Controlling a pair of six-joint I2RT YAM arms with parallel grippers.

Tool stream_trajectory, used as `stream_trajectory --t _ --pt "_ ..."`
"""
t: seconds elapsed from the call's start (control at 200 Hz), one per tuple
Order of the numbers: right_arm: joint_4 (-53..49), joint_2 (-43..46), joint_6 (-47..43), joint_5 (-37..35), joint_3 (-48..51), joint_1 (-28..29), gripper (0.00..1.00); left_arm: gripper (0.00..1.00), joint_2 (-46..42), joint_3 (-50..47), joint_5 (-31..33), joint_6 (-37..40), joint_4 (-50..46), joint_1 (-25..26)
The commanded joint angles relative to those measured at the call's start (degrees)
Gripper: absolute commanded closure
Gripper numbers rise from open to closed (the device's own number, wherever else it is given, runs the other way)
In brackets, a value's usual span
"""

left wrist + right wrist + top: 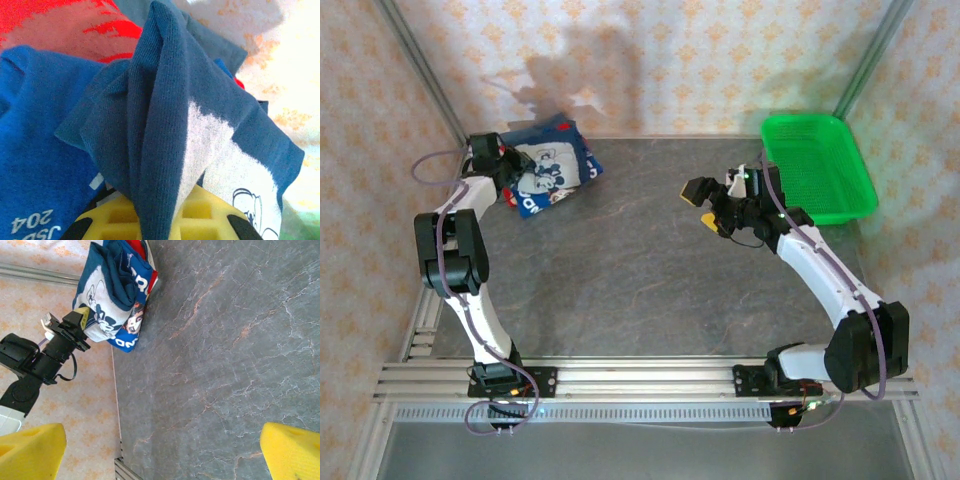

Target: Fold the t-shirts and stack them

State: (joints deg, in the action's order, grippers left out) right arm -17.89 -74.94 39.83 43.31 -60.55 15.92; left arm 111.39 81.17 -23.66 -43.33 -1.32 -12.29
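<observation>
The t-shirts lie in a pile (550,165) at the table's far left corner. The top one is dark navy with a white cartoon print (165,125); under it are a blue one with white lettering (35,165) and a red one (65,30). My left gripper (160,220) is shut on a bunched fold of the navy shirt, with the cloth pinched between its yellow fingers (110,217). From above, that gripper (503,172) sits at the pile's left edge. My right gripper (720,208) hovers open over the bare table, nothing between its yellow fingertips (292,450). It looks towards the pile (117,290).
A green mesh basket (820,165) stands at the far right corner, just behind my right gripper. Patterned walls close in the back and sides. The grey marbled table (640,280) stretches between both arms, with a metal rail (640,378) at its near edge.
</observation>
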Motion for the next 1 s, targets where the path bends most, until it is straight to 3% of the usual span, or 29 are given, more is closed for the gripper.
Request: stream_trajectory --t 0.0,0.07,0.105,0.195,0.31,0.57,0.806,0.906,0.996 --pt "1.36 0.08 0.08 -1.29 -0.18 -0.52 0.01 1.0 -2.86 -1.2 3.07 -4.3 6.52 -1.3" --pt "1.63 0.12 0.24 -1.34 -0.02 -0.5 0.01 1.0 -2.33 -0.49 1.84 -4.95 5.97 -1.2" --pt "1.88 0.06 0.48 -1.31 0.07 -0.46 0.01 0.94 -2.32 -0.23 1.51 -5.14 5.48 -1.26" --pt "2.16 0.18 0.77 -1.44 0.11 -0.54 0.01 0.54 -3.2 -0.16 1.84 -4.76 4.47 -1.24" --pt "2.42 0.32 0.87 -1.63 0.03 -0.51 0.01 0.26 -5.13 1.52 4.14 -3.52 0.07 -1.63" --pt "0.42 1.13 -0.63 -3.32 -0.69 -0.63 0.01 0.17 -10.87 6.22 9.44 -0.83 -9.09 -4.61" --pt "-1.4 1.4 -2.12 -3.32 -1.35 -1.4 0.01 0.17 -15.36 8.77 8.73 3.35 -15.73 -5.73" --pt "-7.29 3.5 -7.07 -8.66 -2.5 -1.99 0.01 0.14 -19.49 6.06 8.0 6.11 -16.01 -5.82" --pt "-11.6 6.19 -11.59 -14.73 -1.95 -4.18 0.01 0.02 -24.49 1.81 8.88 9.03 -16.44 -5.81"
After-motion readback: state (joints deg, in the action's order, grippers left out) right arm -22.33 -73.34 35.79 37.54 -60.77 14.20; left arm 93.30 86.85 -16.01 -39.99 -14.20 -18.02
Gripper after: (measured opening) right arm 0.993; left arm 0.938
